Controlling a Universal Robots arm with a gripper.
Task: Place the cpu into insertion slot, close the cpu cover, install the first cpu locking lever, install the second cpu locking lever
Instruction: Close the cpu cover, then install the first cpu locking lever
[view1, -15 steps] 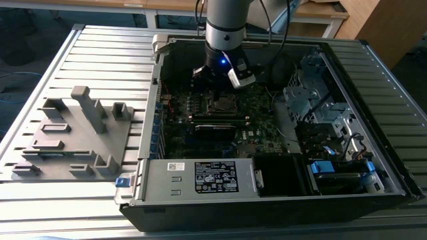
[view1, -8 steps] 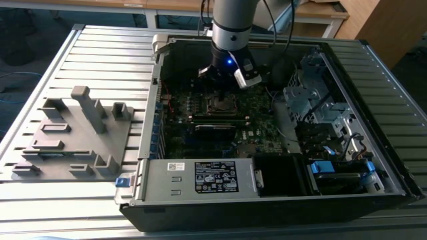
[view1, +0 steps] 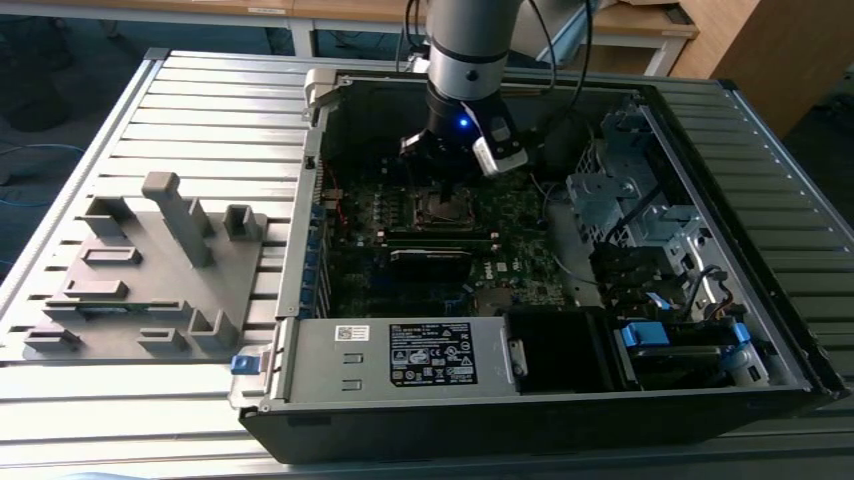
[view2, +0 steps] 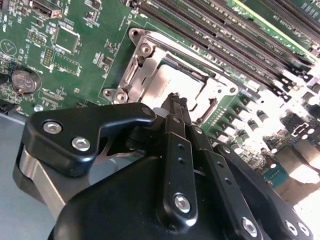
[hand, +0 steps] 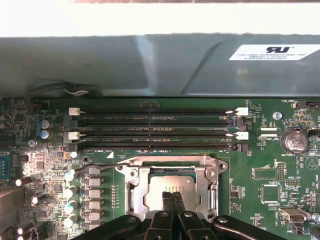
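The gripper (hand: 173, 195) has its two thin fingers pressed together with nothing held between them. Their tips are over the middle of the cpu (hand: 167, 186), but whether they touch it cannot be told. They also hide part of the chip in both wrist views. The cpu lies in the insertion slot (view1: 449, 208), near the middle of the motherboard (hand: 250, 156), with the cpu cover (hand: 170, 162) lying flat around it. The locking levers are hard to make out against the frame. Beyond it run the memory slots (hand: 155, 131), and past them stands the case wall (hand: 150, 65).
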